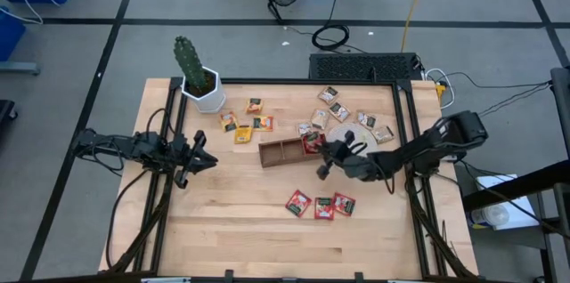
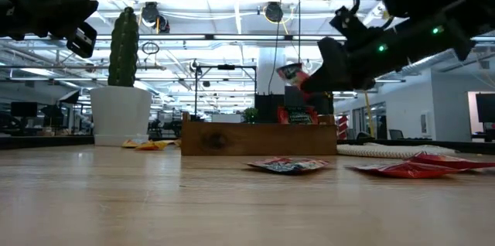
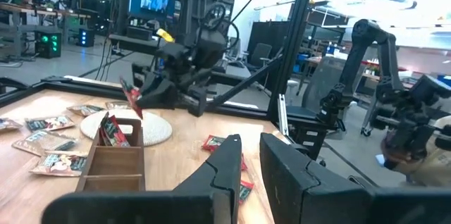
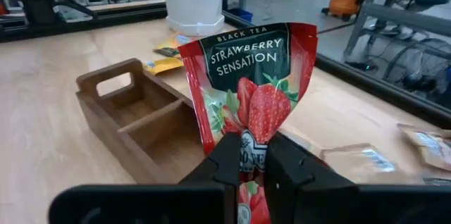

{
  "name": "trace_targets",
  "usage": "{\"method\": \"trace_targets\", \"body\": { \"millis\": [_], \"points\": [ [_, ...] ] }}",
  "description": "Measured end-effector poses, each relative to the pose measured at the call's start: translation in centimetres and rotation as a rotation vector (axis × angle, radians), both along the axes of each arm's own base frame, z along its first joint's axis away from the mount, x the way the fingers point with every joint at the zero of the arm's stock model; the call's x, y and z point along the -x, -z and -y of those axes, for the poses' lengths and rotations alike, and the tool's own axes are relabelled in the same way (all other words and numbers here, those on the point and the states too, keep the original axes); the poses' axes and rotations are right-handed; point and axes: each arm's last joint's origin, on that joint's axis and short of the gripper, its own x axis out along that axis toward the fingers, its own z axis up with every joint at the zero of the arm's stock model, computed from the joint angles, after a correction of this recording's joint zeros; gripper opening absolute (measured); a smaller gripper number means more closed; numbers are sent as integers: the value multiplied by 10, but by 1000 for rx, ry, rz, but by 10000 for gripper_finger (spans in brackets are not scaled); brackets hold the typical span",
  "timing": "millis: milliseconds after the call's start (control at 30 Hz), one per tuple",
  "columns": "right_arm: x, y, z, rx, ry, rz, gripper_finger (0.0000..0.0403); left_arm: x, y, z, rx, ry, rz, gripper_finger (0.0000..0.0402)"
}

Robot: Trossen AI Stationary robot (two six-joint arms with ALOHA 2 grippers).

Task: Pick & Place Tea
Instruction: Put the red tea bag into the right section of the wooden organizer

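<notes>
Now clamped in the right pincer [image 4: 246, 155] above the wooden tray [image 4: 134, 122], a red tea sachet [image 4: 250, 86] should drop squarely into its compartment, while the left pincer [image 1: 198, 160] waits apart over the counter [image 1: 240, 221].

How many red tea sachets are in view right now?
5 red sachets: three in a row on the table, one in the tray, one in the right end effector. The tray may hide more.
</notes>
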Motion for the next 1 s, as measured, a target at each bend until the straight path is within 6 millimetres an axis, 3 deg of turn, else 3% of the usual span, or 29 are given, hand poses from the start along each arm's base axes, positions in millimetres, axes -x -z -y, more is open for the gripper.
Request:
{"method": "trace_targets", "body": {
  "millis": [333,1000],
  "points": [
    [-7,27,10,-6,2,-75,54,0,0,0,0,0,2,58],
    [-9,25,9,30,-25,-73,63,0,0,0,0,0,1,58]
  ]
}}
